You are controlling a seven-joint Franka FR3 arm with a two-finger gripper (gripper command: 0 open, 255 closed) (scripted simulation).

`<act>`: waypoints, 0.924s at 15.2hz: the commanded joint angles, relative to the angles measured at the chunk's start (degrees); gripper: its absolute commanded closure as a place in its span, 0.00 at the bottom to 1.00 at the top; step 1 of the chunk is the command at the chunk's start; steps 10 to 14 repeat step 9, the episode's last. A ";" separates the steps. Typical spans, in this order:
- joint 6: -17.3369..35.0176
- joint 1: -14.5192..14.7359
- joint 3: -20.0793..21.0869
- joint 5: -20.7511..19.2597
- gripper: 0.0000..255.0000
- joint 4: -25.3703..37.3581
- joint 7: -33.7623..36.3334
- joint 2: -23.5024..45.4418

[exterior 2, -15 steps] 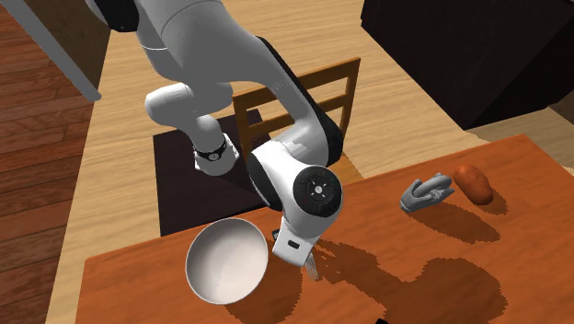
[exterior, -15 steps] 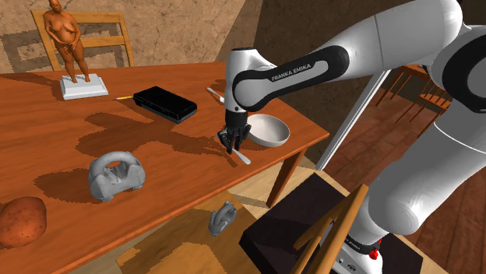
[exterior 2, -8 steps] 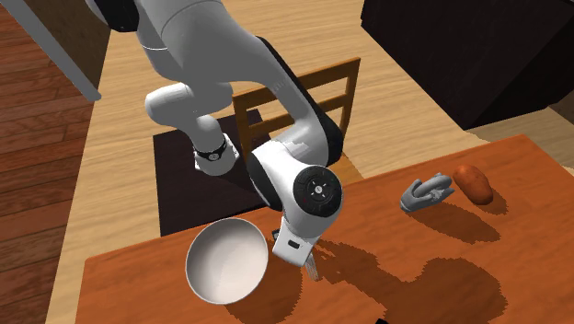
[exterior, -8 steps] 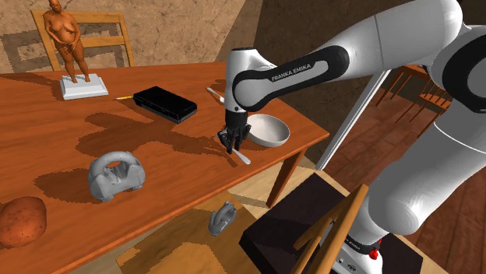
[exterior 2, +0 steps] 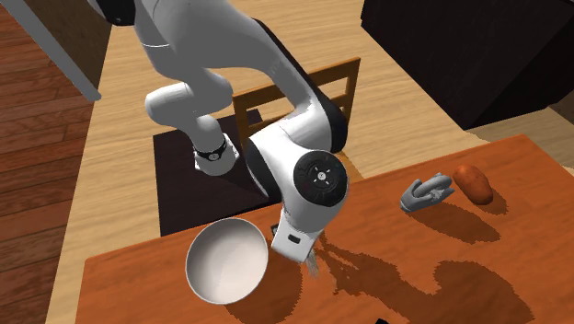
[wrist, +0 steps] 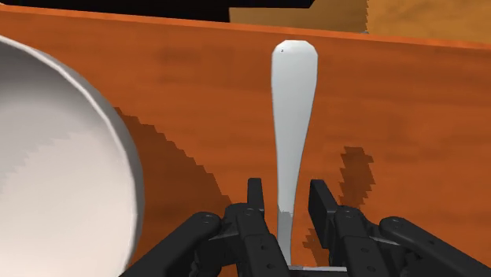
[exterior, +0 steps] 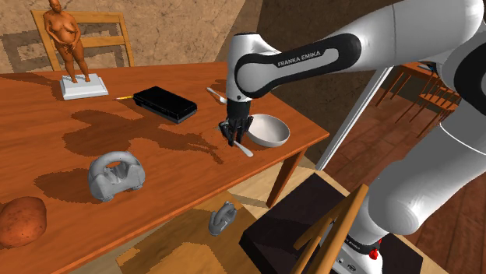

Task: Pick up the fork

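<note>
Potato [exterior: 19,220] and a grey lump [exterior: 115,175] sit along the table's [exterior: 47,132] near edge, well apart from the work, so nothing there crowds the pick. Further in, by the corner closest to the stand [exterior: 288,226], the claw [exterior: 236,137] points straight down. It is closed to a narrow gap on the fork [exterior: 245,148], clasping its neck while the pale handle sticks out beyond, slanted toward the near edge. It comes from above because the fork is thin and flat (a side approach would find little to grip). The fork seems barely clear of the wood, so I judge the lift has only just begun. The bowl [exterior: 265,130] stands just beside the claw on the corner side, near enough that a sideways swing could clip its rim; a straight rise avoids that. Past them lies a black case [exterior: 164,103], and a statue [exterior: 70,47] stands by the far edge.
</note>
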 commanded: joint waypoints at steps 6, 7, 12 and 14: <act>-5.23 -0.03 -0.12 0.42 1.00 3.08 -0.04 -2.21; -6.00 -0.04 -0.15 0.46 1.00 3.59 -0.04 -2.46; -6.12 -0.05 -0.16 0.46 1.00 3.66 -0.05 -2.51; -6.12 -0.05 -0.16 0.46 1.00 3.66 -0.05 -2.51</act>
